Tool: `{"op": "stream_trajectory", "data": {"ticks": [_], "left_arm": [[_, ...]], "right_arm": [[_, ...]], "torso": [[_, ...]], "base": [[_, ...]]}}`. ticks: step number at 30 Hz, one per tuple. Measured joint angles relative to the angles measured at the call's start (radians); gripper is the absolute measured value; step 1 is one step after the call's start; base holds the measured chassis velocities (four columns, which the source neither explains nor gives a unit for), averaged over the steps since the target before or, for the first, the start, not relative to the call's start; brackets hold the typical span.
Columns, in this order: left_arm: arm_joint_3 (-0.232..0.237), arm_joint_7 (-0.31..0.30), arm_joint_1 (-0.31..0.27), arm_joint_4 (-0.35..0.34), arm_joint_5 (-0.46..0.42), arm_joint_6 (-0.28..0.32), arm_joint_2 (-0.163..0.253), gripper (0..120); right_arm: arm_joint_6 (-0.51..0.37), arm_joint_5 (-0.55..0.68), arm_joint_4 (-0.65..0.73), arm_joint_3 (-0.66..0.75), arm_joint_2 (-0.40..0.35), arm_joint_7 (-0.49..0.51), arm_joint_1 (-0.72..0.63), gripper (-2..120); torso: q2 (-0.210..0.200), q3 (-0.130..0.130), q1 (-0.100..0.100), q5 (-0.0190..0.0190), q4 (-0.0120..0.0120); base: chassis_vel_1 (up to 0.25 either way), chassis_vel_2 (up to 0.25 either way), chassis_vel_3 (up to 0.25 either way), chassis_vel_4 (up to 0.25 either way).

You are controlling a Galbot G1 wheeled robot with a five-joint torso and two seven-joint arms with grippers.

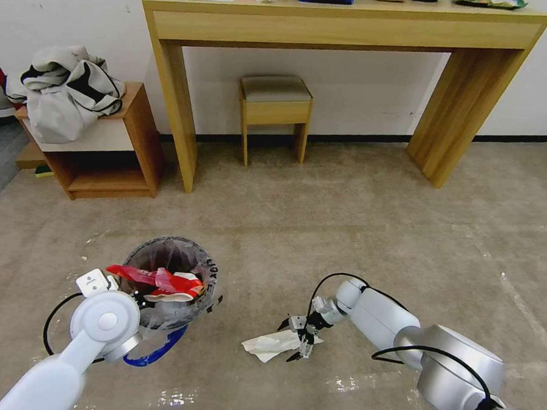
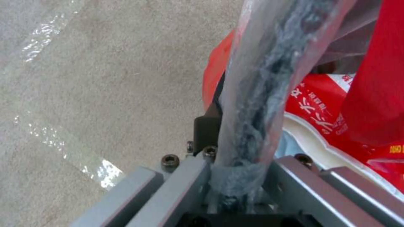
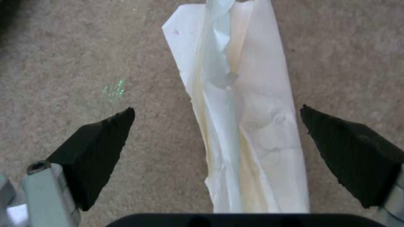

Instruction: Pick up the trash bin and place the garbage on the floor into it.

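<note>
The crumpled white paper (image 1: 270,344) lies flat on the floor (image 1: 370,234) just right of the trash bin (image 1: 171,282), so I have my right gripper (image 1: 297,339) spread wide astride it, while my left gripper (image 1: 135,300) clamps the bin's bagged rim to hold it near.

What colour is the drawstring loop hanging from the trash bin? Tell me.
Blue; the drawstring loop under the trash bin shows best in the head view.

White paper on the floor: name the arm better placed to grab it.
Right. The right gripper hangs over the white paper, jaws open either side; the left gripper is clamped on the trash bin rim.
</note>
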Motion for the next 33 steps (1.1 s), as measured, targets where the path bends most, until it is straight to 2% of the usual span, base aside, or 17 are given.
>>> {"op": "stream_trajectory", "data": {"ticks": [10, 12, 13, 14, 16, 17, 20, 22, 26, 28, 29, 31, 32, 33], "left_arm": [[0.0, 0.006, 0.001, 0.0, 0.008, -0.001, 0.0, 0], [0.003, 0.008, -0.002, 0.001, 0.011, -0.001, -0.001, 0], [0.003, 0.008, -0.002, 0.001, 0.011, -0.001, -0.001, 0], [0.005, 0.008, -0.004, 0.001, 0.012, -0.002, -0.002, 0], [0.006, 0.008, -0.006, 0.001, 0.012, -0.002, -0.003, 0], [0.007, 0.009, -0.007, 0.001, 0.012, -0.002, -0.003, 0], [0.007, 0.009, -0.008, 0.0, 0.012, -0.002, -0.001, 0], [0.004, 0.009, -0.005, -0.002, 0.012, -0.003, 0.006, 0], [0.003, 0.011, -0.003, -0.004, 0.012, -0.004, 0.008, 0], [0.005, 0.012, -0.003, -0.008, 0.017, -0.006, 0.007, 0], [0.005, 0.012, -0.003, -0.008, 0.017, -0.006, 0.007, 0], [0.008, 0.015, -0.005, -0.008, 0.022, -0.007, 0.006, 0], [0.008, 0.015, -0.005, -0.008, 0.022, -0.007, 0.006, 0], [0.009, 0.017, -0.006, -0.008, 0.025, -0.007, 0.006, 0]], "right_arm": [[-0.004, 0.001, -0.012, 0.018, -0.007, 0.018, -0.015, 98], [-0.005, 0.006, -0.008, 0.026, -0.008, 0.022, -0.015, 88], [-0.005, 0.006, -0.008, 0.026, -0.008, 0.022, -0.015, 88], [-0.005, 0.01, -0.005, 0.026, -0.01, 0.027, -0.014, 79], [-0.005, 0.012, -0.005, 0.027, -0.011, 0.028, -0.014, 77], [-0.006, 0.014, -0.002, 0.027, -0.012, 0.028, -0.014, 70], [-0.007, 0.015, 0.001, 0.027, -0.014, 0.028, -0.015, 64], [-0.008, 0.022, 0.008, 0.03, -0.015, 0.029, -0.023, 52], [-0.009, 0.028, 0.013, 0.031, -0.016, 0.031, -0.027, 44], [-0.011, 0.04, 0.033, 0.031, -0.019, 0.031, -0.034, 30], [-0.011, 0.04, 0.033, 0.031, -0.019, 0.031, -0.034, 30], [-0.018, 0.063, 0.072, 0.024, -0.031, 0.031, -0.039, 19], [-0.018, 0.063, 0.072, 0.024, -0.031, 0.031, -0.039, 19], [-0.023, 0.08, 0.098, 0.014, -0.042, 0.03, -0.041, 12]], "torso": [[0.0, 0.0, 0.0, 0.0, -0.0001], [0.0, 0.0, 0.0, 0.0, 0.0], [0.0, 0.0, 0.0, 0.0, 0.0], [0.0, 0.0, 0.0, 0.0, 0.0], [0.0, 0.0, 0.0, 0.0, 0.0], [0.0, 0.0, 0.0, 0.0, -0.0001], [0.0, 0.0, 0.0, 0.0, 0.0], [0.0, 0.0, 0.0, 0.0001, -0.0001], [0.0, 0.0, 0.0, 0.0, 0.0], [0.0, 0.0, 0.0, 0.0, 0.0], [0.0, 0.0, 0.0, 0.0, 0.0], [0.0, 0.0, 0.0, 0.0, 0.0], [0.0, 0.0, 0.0, 0.0, 0.0], [0.0, 0.0, 0.0, 0.0, 0.0]], "base": [[0.0, 0.0, 0.0, 0.0], [0.0, 0.0, 0.0, 0.0], [0.0, 0.0, 0.0, 0.0], [0.0, 0.0, 0.0, 0.0], [0.0, 0.0, 0.0, 0.0], [0.0, 0.0, 0.0, 0.0], [0.0, 0.0, 0.0, 0.0], [0.0, 0.0, 0.0, 0.0], [0.0, 0.0, 0.0, 0.0], [0.0, 0.0, 0.0, 0.0], [0.0, 0.0, 0.0, 0.0], [0.0, 0.0, 0.0, 0.0], [0.0, 0.0, 0.0, 0.0], [0.0, 0.0, 0.0, 0.0]]}}
